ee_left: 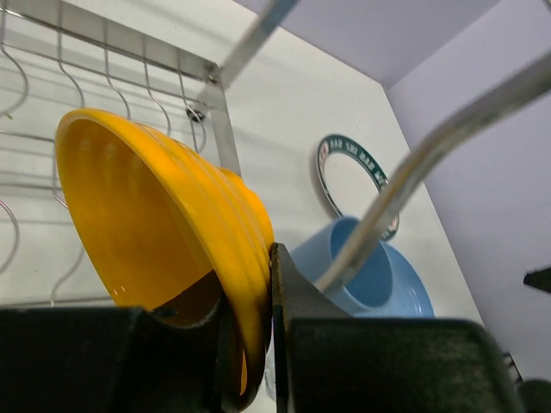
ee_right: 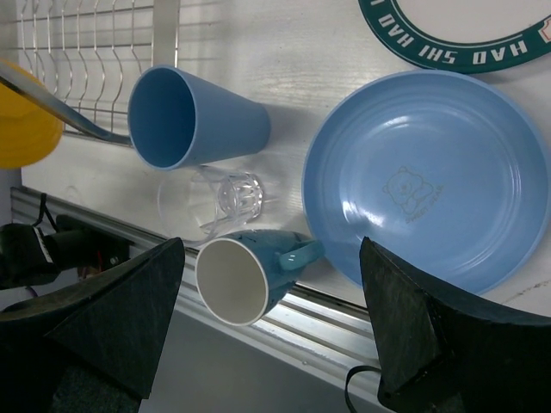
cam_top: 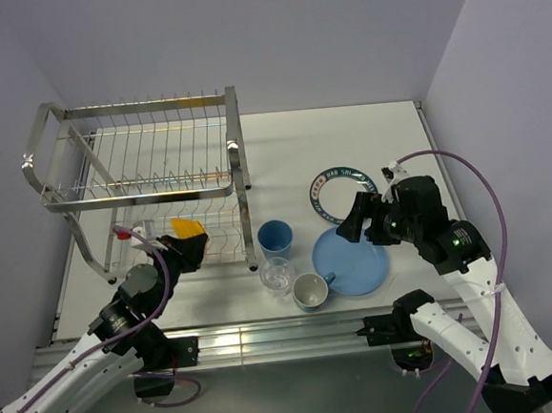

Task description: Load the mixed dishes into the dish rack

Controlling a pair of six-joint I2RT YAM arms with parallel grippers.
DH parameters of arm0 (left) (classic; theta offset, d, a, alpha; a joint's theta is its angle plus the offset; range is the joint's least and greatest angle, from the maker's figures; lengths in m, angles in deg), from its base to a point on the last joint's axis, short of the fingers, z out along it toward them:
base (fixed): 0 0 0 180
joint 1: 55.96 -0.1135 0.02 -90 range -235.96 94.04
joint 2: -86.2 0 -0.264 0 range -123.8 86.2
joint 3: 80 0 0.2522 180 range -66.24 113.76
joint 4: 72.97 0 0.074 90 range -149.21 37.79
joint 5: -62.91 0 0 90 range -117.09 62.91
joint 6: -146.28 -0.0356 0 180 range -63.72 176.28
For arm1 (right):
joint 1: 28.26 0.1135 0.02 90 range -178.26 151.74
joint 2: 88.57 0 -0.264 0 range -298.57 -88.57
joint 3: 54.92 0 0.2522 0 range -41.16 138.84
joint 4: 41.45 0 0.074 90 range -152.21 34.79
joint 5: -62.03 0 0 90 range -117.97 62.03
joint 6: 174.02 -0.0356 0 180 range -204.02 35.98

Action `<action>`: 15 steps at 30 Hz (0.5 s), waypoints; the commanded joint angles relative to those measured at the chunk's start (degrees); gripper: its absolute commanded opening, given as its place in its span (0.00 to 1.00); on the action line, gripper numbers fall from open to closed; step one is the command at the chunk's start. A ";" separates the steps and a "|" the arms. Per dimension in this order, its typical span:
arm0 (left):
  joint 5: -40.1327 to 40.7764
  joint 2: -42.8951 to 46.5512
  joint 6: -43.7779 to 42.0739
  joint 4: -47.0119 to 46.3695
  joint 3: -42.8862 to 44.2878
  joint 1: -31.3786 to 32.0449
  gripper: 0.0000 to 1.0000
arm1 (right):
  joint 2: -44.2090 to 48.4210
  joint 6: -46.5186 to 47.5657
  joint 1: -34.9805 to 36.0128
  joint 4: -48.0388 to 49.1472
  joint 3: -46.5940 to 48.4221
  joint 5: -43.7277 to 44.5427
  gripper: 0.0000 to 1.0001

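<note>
My left gripper is shut on the rim of the small yellow-orange bowl, holding it tilted over the lower tier of the dish rack. In the left wrist view the bowl takes up the left-centre of the frame, with the rack wires behind it. My right gripper is open and empty above the large blue plate. In the right wrist view it hovers over the light blue mug, the clear glass, the blue tumbler and the blue plate.
The tumbler, glass and mug stand close together, just right of the rack's front leg. The white plate with the dark patterned rim lies behind the blue plate. The table's near edge rail runs just past the mug.
</note>
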 commanded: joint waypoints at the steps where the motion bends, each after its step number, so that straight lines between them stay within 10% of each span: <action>1: -12.04 -1.46 -1.01 -8.97 -0.07 -6.94 0.00 | 0.83 1.22 -0.28 1.43 -0.82 0.71 0.89; 15: -40.62 -9.28 5.14 -37.18 -10.52 -27.79 0.00 | 1.00 2.37 -0.28 1.78 -2.41 1.41 0.90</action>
